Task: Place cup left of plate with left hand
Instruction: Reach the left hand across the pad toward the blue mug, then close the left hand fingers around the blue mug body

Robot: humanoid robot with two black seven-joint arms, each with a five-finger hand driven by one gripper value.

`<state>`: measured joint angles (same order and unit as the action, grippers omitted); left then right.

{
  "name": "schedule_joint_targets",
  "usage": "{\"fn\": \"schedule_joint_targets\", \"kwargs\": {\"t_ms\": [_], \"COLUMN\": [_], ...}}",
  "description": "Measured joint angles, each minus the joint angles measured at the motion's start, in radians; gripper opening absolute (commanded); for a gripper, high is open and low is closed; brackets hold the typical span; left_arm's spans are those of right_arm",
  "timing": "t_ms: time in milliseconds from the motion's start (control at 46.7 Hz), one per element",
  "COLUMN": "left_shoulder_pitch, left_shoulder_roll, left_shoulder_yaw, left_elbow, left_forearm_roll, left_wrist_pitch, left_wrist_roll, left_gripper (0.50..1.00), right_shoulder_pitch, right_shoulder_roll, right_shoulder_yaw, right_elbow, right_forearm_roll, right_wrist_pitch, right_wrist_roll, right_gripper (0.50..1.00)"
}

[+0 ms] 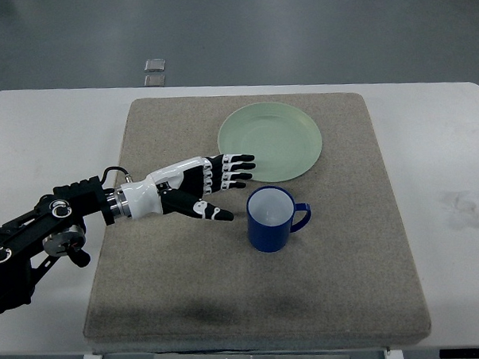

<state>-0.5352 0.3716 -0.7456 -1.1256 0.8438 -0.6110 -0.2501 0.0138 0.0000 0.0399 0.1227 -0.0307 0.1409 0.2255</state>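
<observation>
The blue cup [270,219] is stood upright on the mat [150,310], just below the green plate [270,141], not yet grasped. The left hand [200,189] is held beside it, fingers spread, seemingly readied for gripping.

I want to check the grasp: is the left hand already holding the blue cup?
No, the left hand is open with fingers stretched out, just left of the blue cup, with a gap between them.
</observation>
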Motion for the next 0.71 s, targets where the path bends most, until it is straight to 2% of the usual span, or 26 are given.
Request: {"fn": "schedule_joint_targets", "kwargs": {"t_ms": [706], "left_shoulder_pitch": [-0.008], "left_shoulder_roll": [-0.083], "left_shoulder_yaw": [0.035], "left_elbow": [0.038], "left_forearm_roll": [0.091], "left_wrist_pitch": [0.0], "left_wrist_roll": [0.001], "left_gripper": [0.994], "right_shoulder_pitch": [0.0], "right_shoulder_roll": [0.0], "right_shoulder_yaw": [0.0], "right_elbow": [0.0], "right_forearm_roll": [0.0], "right_wrist_pitch": [0.0], "right_wrist_roll": [0.0], "right_gripper": [0.932]}}
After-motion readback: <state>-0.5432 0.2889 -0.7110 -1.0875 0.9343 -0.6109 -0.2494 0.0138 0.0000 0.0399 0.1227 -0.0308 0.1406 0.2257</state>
